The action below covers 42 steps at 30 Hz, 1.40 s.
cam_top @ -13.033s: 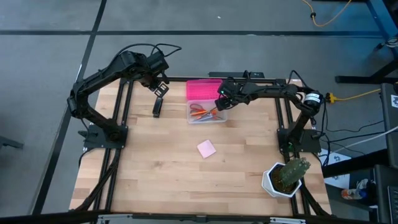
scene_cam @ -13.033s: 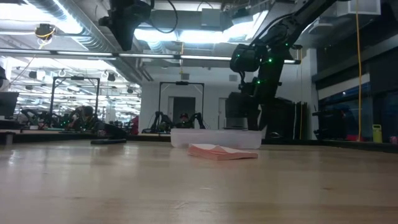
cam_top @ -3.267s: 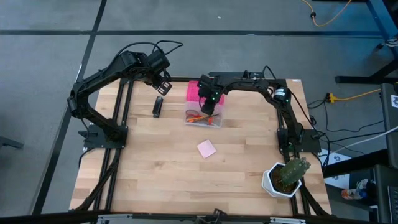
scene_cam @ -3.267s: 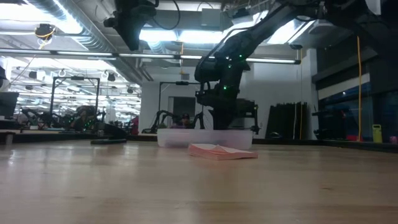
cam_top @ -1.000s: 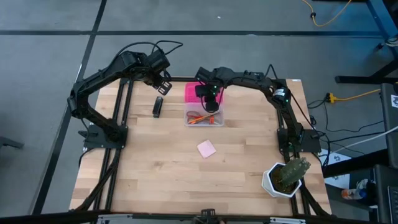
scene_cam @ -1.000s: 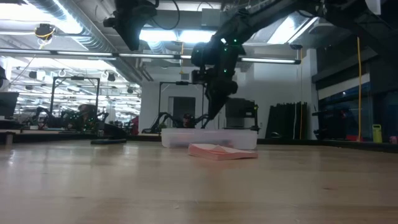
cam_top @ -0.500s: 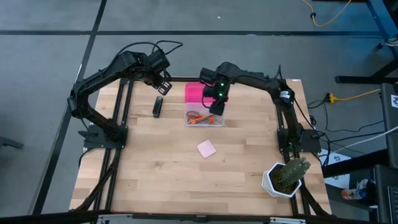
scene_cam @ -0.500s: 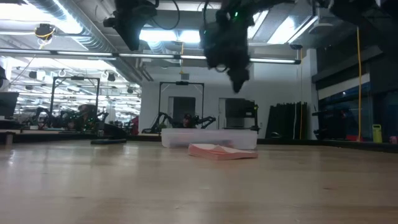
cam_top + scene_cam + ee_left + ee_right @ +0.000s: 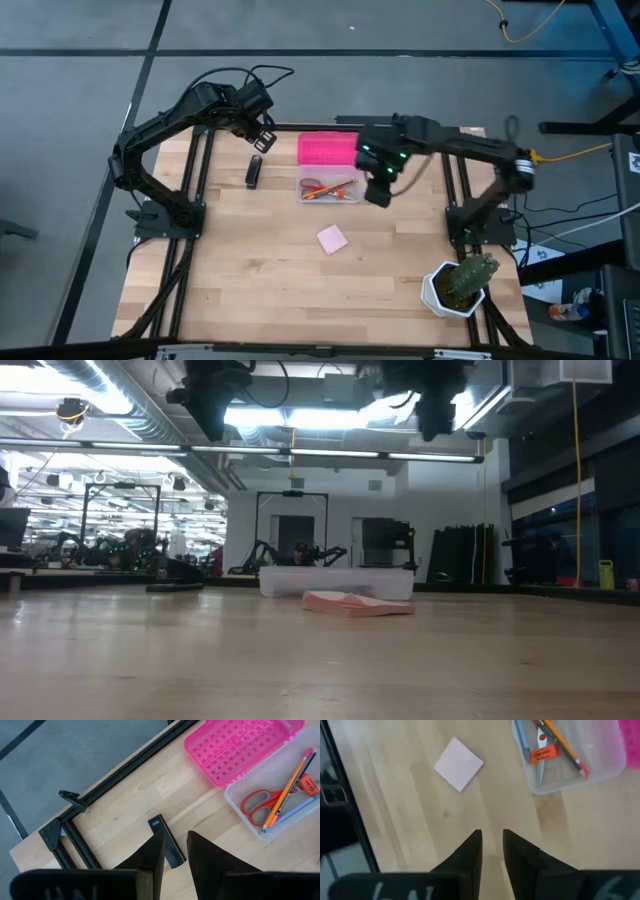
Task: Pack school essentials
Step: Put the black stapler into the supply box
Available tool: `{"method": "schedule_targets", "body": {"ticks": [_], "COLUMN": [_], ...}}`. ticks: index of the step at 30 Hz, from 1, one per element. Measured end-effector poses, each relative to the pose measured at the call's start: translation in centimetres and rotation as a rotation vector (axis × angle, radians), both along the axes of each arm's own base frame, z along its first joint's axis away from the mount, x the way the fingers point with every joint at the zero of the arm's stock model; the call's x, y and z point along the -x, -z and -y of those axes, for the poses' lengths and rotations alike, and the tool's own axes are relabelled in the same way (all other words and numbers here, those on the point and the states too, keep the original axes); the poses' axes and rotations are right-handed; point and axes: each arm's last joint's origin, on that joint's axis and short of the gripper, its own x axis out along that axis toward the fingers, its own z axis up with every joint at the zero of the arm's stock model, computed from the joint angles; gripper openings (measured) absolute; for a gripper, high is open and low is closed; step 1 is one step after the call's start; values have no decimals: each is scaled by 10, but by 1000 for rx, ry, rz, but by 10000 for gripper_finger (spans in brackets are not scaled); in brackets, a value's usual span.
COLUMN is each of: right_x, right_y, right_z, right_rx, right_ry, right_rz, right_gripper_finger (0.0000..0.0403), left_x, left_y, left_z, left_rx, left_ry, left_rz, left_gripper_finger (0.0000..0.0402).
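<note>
Box (image 9: 331, 189) at surface (image 9: 250, 290) rear: scissors (image 9: 257, 804), pencil (image 9: 286, 785), pens (image 9: 295, 809) inside, lid (image 9: 327, 149) open. Notepad (image 9: 332, 238) loose mid-surface; black item (image 9: 253, 172) left of box. Right gripper (image 9: 379, 192) raised beside box, fingers nearly together, empty. Left gripper (image 9: 262, 136) above black item, fingers narrowly parted. Next, probably: spread fingers, descend on notepad.

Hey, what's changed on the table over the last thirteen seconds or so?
The right gripper pushed the clear box slightly toward the left arm's side, hovered over it, then rose and swung away to the box's right. Nothing is visibly held. The left gripper, black oblong item, pink notepad, and cactus stayed put.
</note>
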Motion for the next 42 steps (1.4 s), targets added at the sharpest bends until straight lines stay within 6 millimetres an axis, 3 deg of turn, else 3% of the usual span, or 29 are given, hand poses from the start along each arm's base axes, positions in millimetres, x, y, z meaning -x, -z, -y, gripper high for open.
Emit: {"method": "schedule_targets", "body": {"ticks": [8,16,24,29,36,42], "right_x": [53,65,63,54,35,13], "right_y": [15,41,70,93,128,139], "right_z": [-37,-48,-48,-47,-53,-74], "right_rx": [-67,-116,-57,-55,-229,-199], "right_ry": [178,249,348,391,527,448], "right_rz": [64,-22,-39,75,315,353], "right_gripper_finger": [78,86,185,241,251,251], "left_x": [0,0,0,0,0,0], "left_y": [0,0,0,0,0,0], "left_z": [0,0,0,0,0,0], "left_rx": [0,0,2,2,2,9], "left_ry": [-1,-3,-8,-8,-8,-5], "left_rz": [0,2,4,4,4,8], "left_gripper_finger": [76,76,76,76,76,76]}}
